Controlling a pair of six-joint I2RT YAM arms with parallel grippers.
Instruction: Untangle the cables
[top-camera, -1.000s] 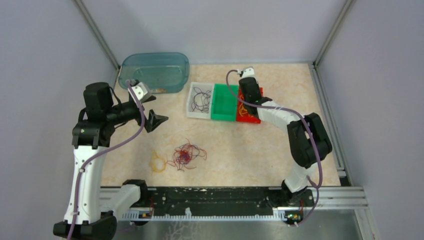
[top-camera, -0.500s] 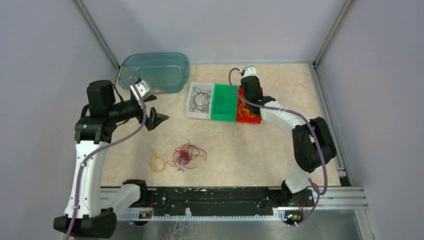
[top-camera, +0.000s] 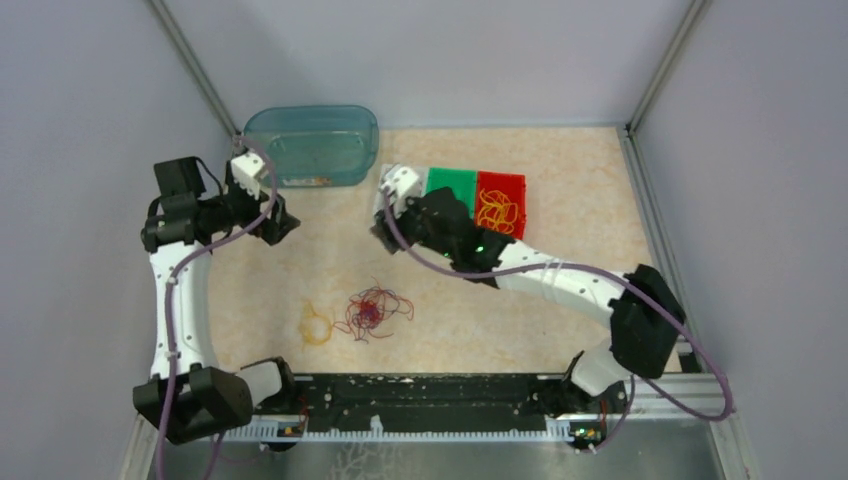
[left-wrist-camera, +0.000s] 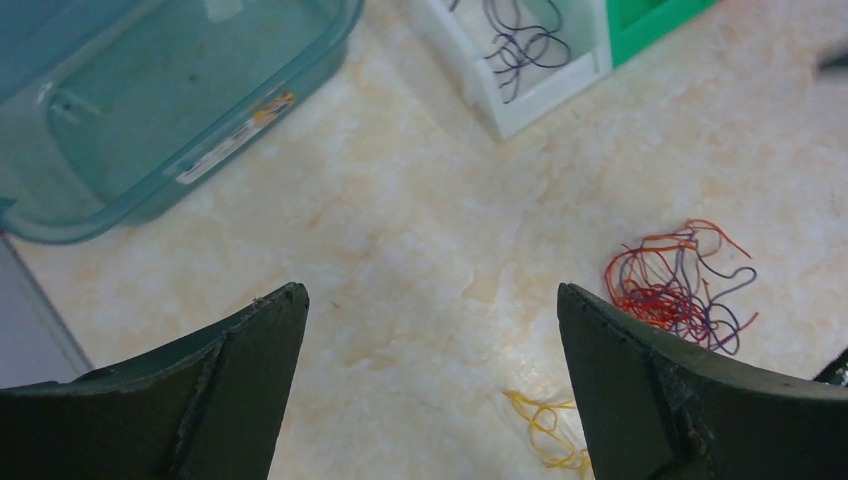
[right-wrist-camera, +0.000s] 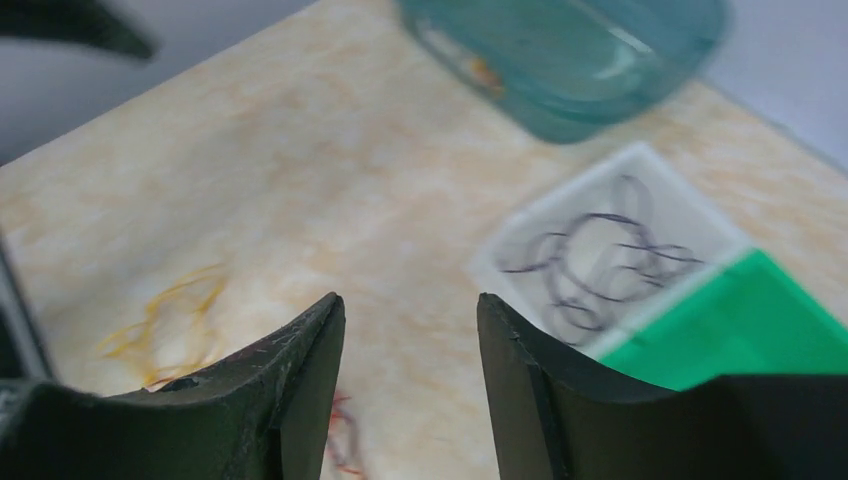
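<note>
Thin curly cables (top-camera: 370, 312) lie tangled; left gripper (left-wrist-camera: 428, 297) and right gripper (right-wrist-camera: 408, 302) gape empty

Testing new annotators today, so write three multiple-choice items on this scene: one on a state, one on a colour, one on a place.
1. The left end effector is: A shut on a cable; B open and empty; C shut and empty.
2. The cables in the red bin are: A yellow; B black; C white.
3. The red cable tangle lies: A in the red bin; B on the table; C in the left end effector.

Answers:
1 B: the left wrist view shows the fingers wide apart with nothing between them.
2 A: the yellow cables show plainly from above.
3 B: it rests on the bare tabletop, apart from both arms.
</note>
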